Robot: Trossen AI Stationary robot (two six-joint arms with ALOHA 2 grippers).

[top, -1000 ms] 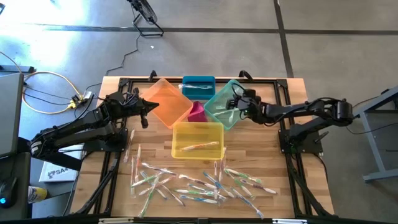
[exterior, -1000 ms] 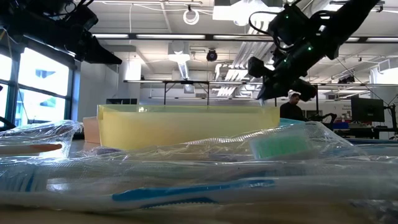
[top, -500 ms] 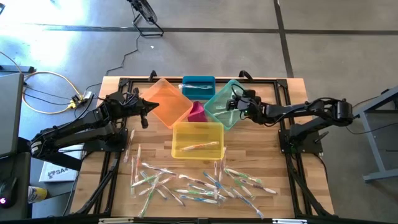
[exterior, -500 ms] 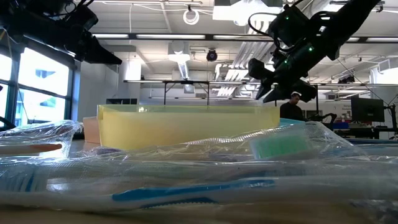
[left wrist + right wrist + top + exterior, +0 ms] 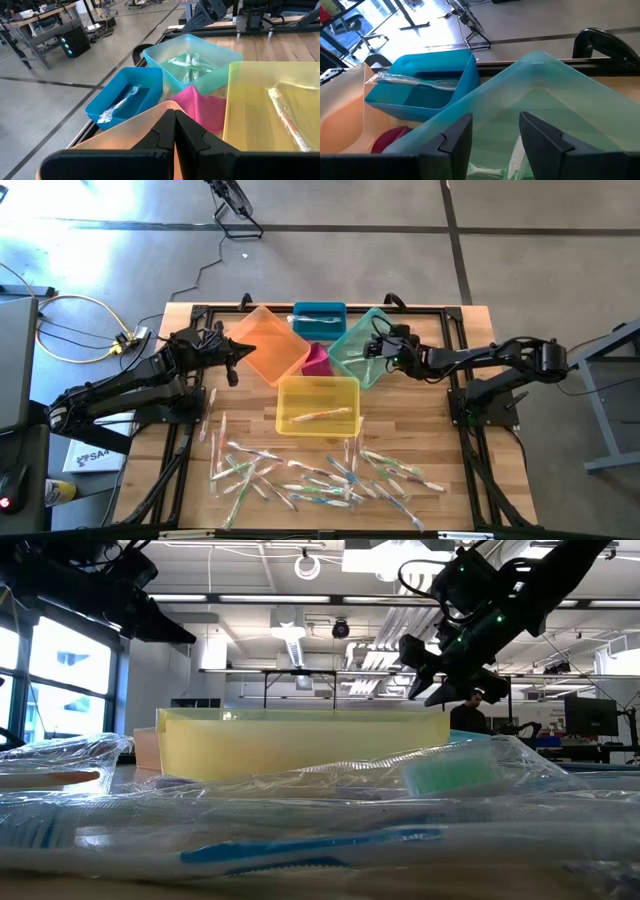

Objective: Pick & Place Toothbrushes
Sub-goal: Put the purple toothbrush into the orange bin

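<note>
Many wrapped toothbrushes (image 5: pixel 320 475) lie in a loose heap on the wooden table's near half. One toothbrush (image 5: pixel 320 416) rests in the yellow bin (image 5: pixel 290 395), and another (image 5: pixel 122 100) lies in the blue bin (image 5: pixel 320 311). A few more toothbrushes (image 5: pixel 190 65) lie in the teal bin (image 5: pixel 350 350). My right gripper (image 5: pixel 495 120) hangs open above the teal bin's inside, nothing between its fingers. My left gripper (image 5: pixel 175 112) is shut and empty, hovering at the left corner of the orange bin (image 5: pixel 265 345).
A small pink bin (image 5: pixel 317 360) sits wedged between the orange, teal and yellow bins. Black frame rails (image 5: pixel 190 430) run along the table's left and right sides. Cables (image 5: pixel 80 330) lie on the floor at left. A person (image 5: pixel 470 705) shows far off in the room.
My right gripper has opened above the teal bin, its fingers spreading apart while the arm stays where it was.
</note>
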